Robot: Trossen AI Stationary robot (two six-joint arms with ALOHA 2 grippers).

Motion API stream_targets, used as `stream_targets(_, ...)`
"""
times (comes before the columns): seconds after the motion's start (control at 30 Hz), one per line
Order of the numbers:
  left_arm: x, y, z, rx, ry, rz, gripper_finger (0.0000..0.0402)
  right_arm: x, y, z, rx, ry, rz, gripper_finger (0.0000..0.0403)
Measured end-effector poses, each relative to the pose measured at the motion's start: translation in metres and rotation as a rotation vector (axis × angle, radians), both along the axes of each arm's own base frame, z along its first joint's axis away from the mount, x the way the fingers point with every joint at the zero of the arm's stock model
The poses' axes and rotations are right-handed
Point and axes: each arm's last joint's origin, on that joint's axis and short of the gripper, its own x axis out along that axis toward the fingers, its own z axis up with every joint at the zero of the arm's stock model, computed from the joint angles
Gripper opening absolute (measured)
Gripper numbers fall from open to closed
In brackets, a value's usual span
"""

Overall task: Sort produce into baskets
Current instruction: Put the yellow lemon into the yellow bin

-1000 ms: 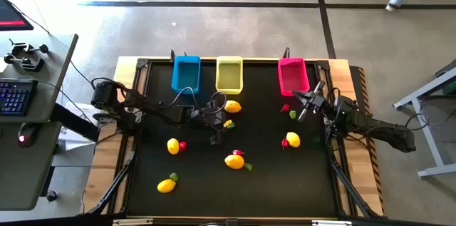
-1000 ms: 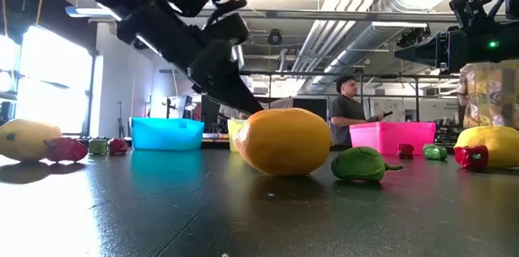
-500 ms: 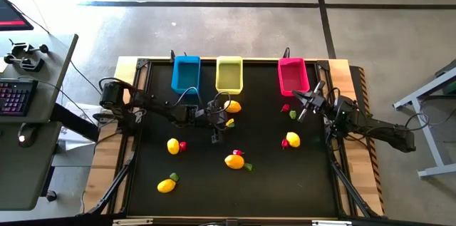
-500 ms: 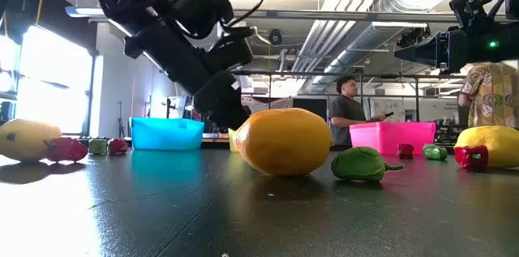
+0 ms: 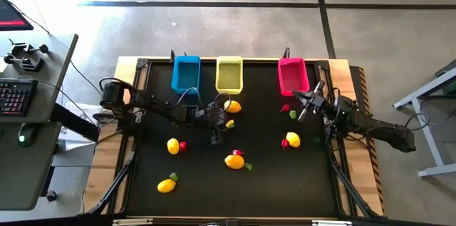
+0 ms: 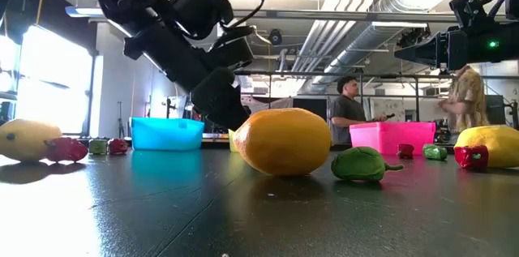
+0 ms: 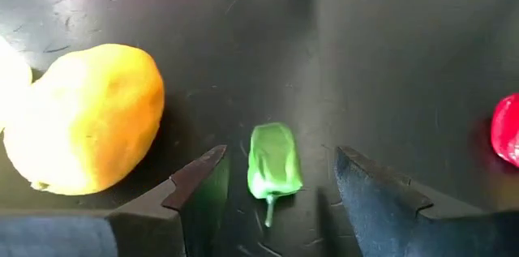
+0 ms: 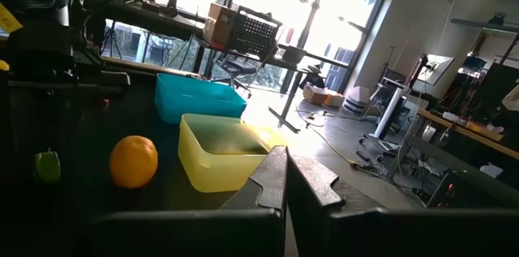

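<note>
Three baskets in a row along far edge of counter (image 5: 142, 176): blue basket (image 5: 185, 73), yellow basket (image 5: 229, 73), pink basket (image 5: 293, 75). All three look bare inside from above; yellow basket interior also bare in right wrist view; low view shows only outer walls.

Produce all loose on counter. Orange-yellow lemon (image 5: 232, 106) just in front of yellow basket. Small green piece (image 7: 274, 160) beside that lemon, lying between spread fingers (image 7: 199, 177) of left gripper (image 5: 222, 122); fingers released, not touching it. Red bit (image 7: 507, 139) off to one side in left wrist view.

Further lemons with red or green bits beside them: (image 5: 173, 145), (image 5: 234, 160), (image 5: 166, 185), (image 5: 293, 139). Red and green bits (image 5: 288, 111) near front of pink basket.

Right gripper (image 5: 308, 98) raised just in front of pink basket, fingers clenched, holding nothing.

Person (image 6: 347, 111) standing in room behind counter.
</note>
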Motion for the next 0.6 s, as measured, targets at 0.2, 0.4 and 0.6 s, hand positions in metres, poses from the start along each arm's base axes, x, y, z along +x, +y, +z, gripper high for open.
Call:
stream_targets(0.2, -0.002, 0.0, 0.009, 0.055, 0.053, -0.036, 0.0214, 0.0, 0.0, 0.0, 0.0, 0.0, 0.0, 0.0)
stream_targets(0.4, -0.004, 0.005, 0.022, 0.099, 0.163, -0.055, 0.0213, 0.0, 0.0, 0.0, 0.0, 0.0, 0.0, 0.0)
stream_targets(0.6, -0.003, 0.007, 0.023, 0.08, 0.158, -0.099, 0.0214, 0.0, 0.0, 0.0, 0.0, 0.0, 0.0, 0.0)
